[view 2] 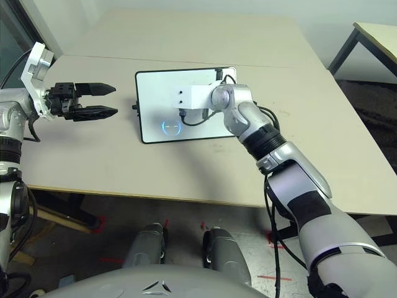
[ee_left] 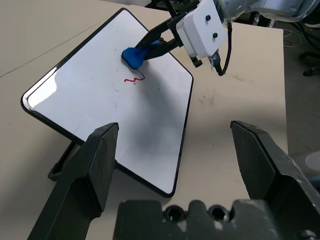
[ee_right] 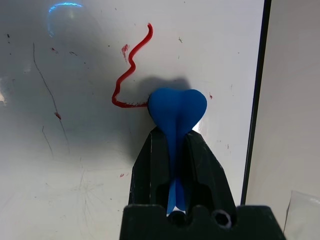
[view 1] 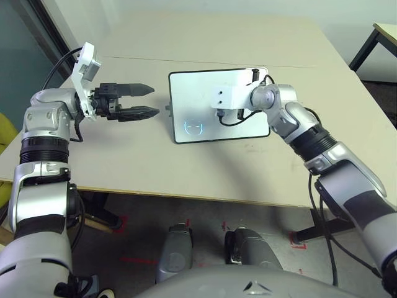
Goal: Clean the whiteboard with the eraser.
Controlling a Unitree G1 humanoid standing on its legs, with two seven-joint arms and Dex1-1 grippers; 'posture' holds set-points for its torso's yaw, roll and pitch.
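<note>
The whiteboard (view 1: 198, 93) stands tilted on the middle of the table, black-framed, with a faint bluish circle (view 1: 194, 127) near its lower edge. A red scribble (ee_right: 131, 70) runs across its white face. My right gripper (ee_right: 175, 135) is shut on the blue eraser (ee_right: 177, 107), whose rounded end presses on the board right at one end of the scribble. The eraser (ee_left: 134, 56) also shows in the left wrist view, held by the right fingers (ee_left: 160, 42). My left gripper (view 1: 154, 100) hovers open and holding nothing, just left of the board and pointing at it.
The beige table (view 1: 186, 167) has bare room in front of and behind the board. Its near edge runs just below both arms. A second table (view 1: 384, 31) stands at the far right. Red tape marks lie on the floor below.
</note>
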